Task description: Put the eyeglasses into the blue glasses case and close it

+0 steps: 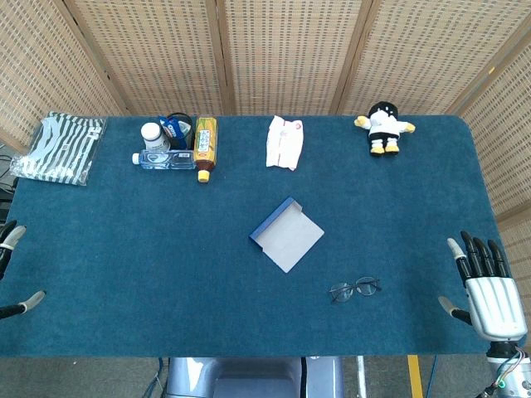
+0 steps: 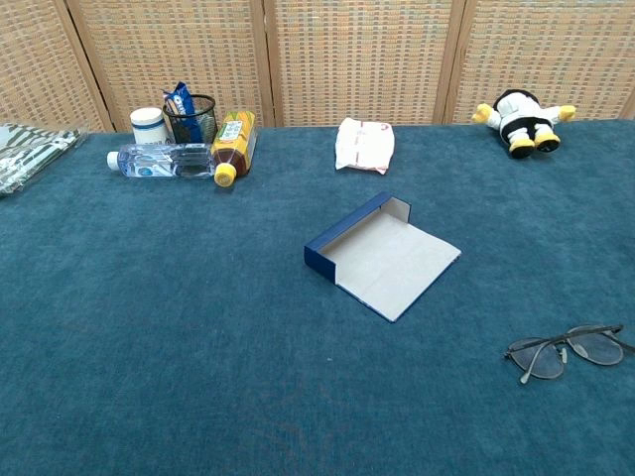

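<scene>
Teal felt table (image 1: 166, 274), woven screens (image 1: 282, 50) behind. One blue glasses case (image 1: 286, 234) lies open at centre; one eyeglasses (image 1: 355, 288) near its front-right. Right hand (image 1: 487, 286) spread, empty; left hand (image 1: 10, 249) grasp undeterminable. Two bottles (image 1: 166, 159) rear-left.

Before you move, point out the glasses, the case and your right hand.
glasses (image 1: 355, 289), head view, on the bridge between the lenses.
case (image 2: 392, 260), chest view, on the pale inside of the open flap.
right hand (image 1: 489, 292), head view, on the white back of the hand.
</scene>
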Robot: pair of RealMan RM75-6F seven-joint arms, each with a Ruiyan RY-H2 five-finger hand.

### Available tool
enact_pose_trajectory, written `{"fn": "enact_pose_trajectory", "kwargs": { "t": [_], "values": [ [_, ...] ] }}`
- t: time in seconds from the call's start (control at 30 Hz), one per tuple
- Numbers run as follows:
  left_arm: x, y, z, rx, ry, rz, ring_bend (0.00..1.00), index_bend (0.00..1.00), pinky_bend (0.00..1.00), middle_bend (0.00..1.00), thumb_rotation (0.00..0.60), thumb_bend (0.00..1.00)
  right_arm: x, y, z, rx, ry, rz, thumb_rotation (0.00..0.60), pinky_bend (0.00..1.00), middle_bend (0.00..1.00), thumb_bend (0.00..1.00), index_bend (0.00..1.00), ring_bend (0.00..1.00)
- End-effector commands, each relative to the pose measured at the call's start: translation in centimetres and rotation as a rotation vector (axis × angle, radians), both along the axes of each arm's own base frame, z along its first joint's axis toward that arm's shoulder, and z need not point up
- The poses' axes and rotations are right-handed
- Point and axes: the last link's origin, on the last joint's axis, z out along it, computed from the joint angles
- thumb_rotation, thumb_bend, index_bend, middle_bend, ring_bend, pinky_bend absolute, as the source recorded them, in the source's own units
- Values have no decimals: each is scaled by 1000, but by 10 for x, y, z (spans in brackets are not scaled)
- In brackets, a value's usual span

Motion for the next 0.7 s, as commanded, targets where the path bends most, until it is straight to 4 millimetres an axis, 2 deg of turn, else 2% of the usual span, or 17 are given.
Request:
{"fn": "enact_pose_trajectory", "kwargs": {
  "t": [0.03,0.2,0.3,0.37,0.4,0.5,0.63,0.7],
  "values": [
    [0,0,-1,-4,1,1,0,0,0,0,600,0,-1,0,-1,6,4,-7,600,0,0,0,0,0],
    [1,0,-2,-17,-5,0,0,0,0,0,600,0,1,-2,-3,37,-9,-3,600,0,0,0,0,0],
    [2,1,-2,-15,-8,-4,0,0,0,0,600,0,12,-13,-6,92,-65,62,600,0,0,25,0,0],
    [3,3,-3,-18,-8,-7,0,0,0,0,600,0,24,-27,-8,147,-79,126,600,0,0,134,0,0],
    [3,5,-5,-25,-5,-7,0,0,0,0,600,0,38,-44,-9,218,-84,185,600,0,0,235,3,0],
    [4,9,-7,-36,-4,-2,0,0,0,0,600,0,65,-76,-12,334,-81,252,600,0,0,510,38,0],
    [1,15,-6,-31,-11,21,0,0,0,0,600,0,110,-121,-28,470,-128,284,600,0,0,834,80,0],
    [0,17,-6,-30,-15,31,0,0,0,0,600,0,127,-137,-37,506,-126,289,600,0,1,946,95,0]
  ]
}}
